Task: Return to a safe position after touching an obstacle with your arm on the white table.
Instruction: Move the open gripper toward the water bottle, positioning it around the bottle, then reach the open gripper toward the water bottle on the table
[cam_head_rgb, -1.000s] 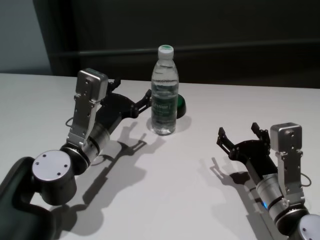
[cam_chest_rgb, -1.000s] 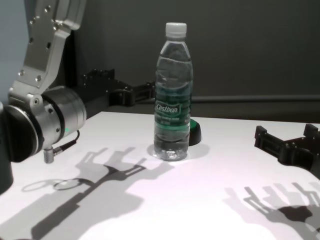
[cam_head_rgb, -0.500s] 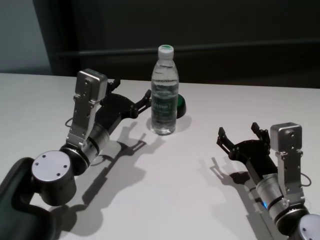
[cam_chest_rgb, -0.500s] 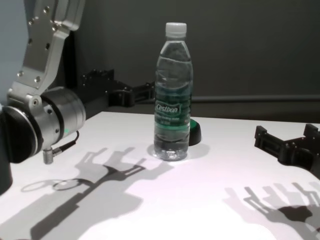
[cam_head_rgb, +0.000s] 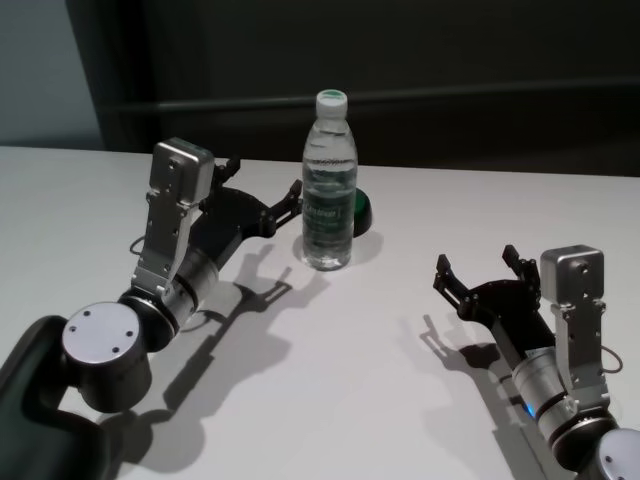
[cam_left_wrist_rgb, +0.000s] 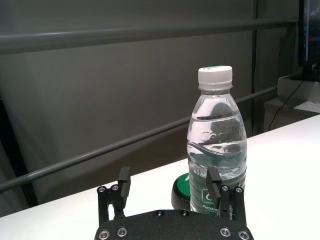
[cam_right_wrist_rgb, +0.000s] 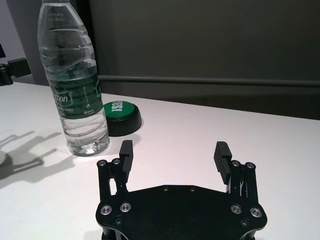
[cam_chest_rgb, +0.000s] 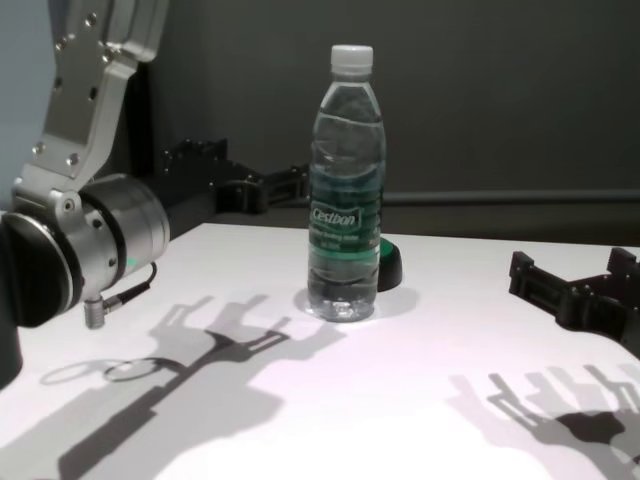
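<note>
A: Entry, left claw (cam_head_rgb: 265, 192). Its fingers were spread and held nothing. It hung above the white surface (cam_head_rgb: 330, 370) at about label height on the obstacle (cam_head_rgb: 328, 182), the nearer fingertip just beside the bottle's left side. The head view could not settle whether it touched.

B: And the bottle?

A: It stood upright, cap on, toward the far middle of the surface, with a small dark dome with a green top (cam_head_rgb: 359, 212) just behind it on the right side. In the left wrist view the bottle (cam_left_wrist_rgb: 216, 145) rose right beyond one finger (cam_left_wrist_rgb: 213, 183).

B: Right claw (cam_head_rgb: 482, 270)?

A: Also spread and empty, low over the near right of the surface, well apart from the bottle. It looked parked.

B: Step in hand?

A: My judgement: the contact phase was at or near its end and the retreat was due. The next move called for drawing the left arm back and away from the bottle, clear of its side, so that the fingertip would not drag and tip it.
</note>
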